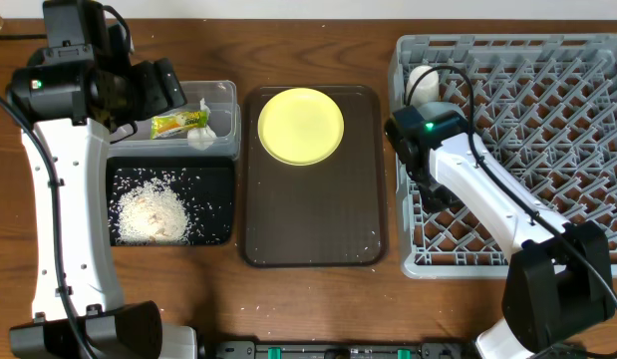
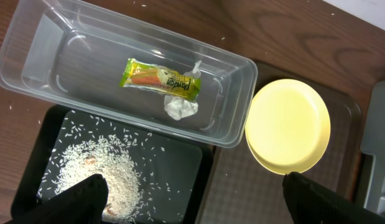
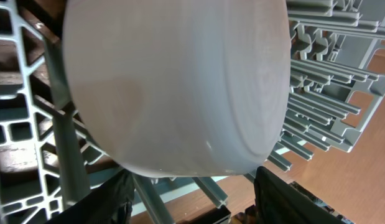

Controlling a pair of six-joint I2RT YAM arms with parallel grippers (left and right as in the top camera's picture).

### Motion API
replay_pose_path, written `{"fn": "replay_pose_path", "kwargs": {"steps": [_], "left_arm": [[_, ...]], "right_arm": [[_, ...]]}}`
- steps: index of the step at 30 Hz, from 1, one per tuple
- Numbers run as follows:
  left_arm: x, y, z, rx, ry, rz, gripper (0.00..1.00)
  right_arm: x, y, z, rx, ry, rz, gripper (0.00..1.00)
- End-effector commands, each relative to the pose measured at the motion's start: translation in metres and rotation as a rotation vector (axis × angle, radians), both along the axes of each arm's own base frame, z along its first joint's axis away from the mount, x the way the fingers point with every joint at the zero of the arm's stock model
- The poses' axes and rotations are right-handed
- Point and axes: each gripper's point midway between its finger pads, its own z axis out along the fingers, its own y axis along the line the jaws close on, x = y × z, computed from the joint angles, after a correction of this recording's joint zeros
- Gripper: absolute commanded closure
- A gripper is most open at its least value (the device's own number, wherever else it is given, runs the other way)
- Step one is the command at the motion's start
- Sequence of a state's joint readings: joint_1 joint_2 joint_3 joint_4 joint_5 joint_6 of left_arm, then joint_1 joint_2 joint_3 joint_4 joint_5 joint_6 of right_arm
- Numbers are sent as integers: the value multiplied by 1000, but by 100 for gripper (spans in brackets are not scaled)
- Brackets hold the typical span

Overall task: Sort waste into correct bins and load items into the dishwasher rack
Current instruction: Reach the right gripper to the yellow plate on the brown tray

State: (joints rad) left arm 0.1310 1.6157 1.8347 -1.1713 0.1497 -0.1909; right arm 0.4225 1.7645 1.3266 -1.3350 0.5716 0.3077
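Bowl (image 3: 180, 87) among rack (image 3: 329, 93) pegs, right hand (image 3: 193, 177) grip unclear, left hand (image 2: 193, 182) spread apart

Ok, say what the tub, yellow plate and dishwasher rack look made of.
Clear tub: thin transparent plastic, glossy; the table shows through. Yellow plate: likely melamine or plastic, smooth satin sheen. Dishwasher rack: grey moulded plastic, matte pegged lattice.

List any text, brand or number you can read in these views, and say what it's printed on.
Snack wrapper in the clear tub: dark brand lettering toward one end, looks like "Pandan".
No other word, number or sign shows in any view.
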Motion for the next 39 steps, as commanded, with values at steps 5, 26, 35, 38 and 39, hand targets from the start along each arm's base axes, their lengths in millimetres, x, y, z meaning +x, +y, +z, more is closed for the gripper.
{"fn": "replay_pose_path", "kwargs": {"steps": [5, 26, 35, 38, 39], "left_arm": [[0, 4, 5, 5, -10, 21, 7], [0, 4, 5, 5, -10, 21, 7], [0, 4, 5, 5, -10, 21, 7], [0, 4, 5, 6, -10, 21, 7], [0, 4, 5, 5, -10, 21, 7]], "right_arm": [[25, 52, 45, 242, -144, 76, 38], [145, 281, 22, 932, -499, 420, 60], [127, 297, -70, 859, -326, 414, 63], [123, 294, -79, 845, -299, 406, 67], [121, 292, -82, 838, -286, 402, 68]]}}
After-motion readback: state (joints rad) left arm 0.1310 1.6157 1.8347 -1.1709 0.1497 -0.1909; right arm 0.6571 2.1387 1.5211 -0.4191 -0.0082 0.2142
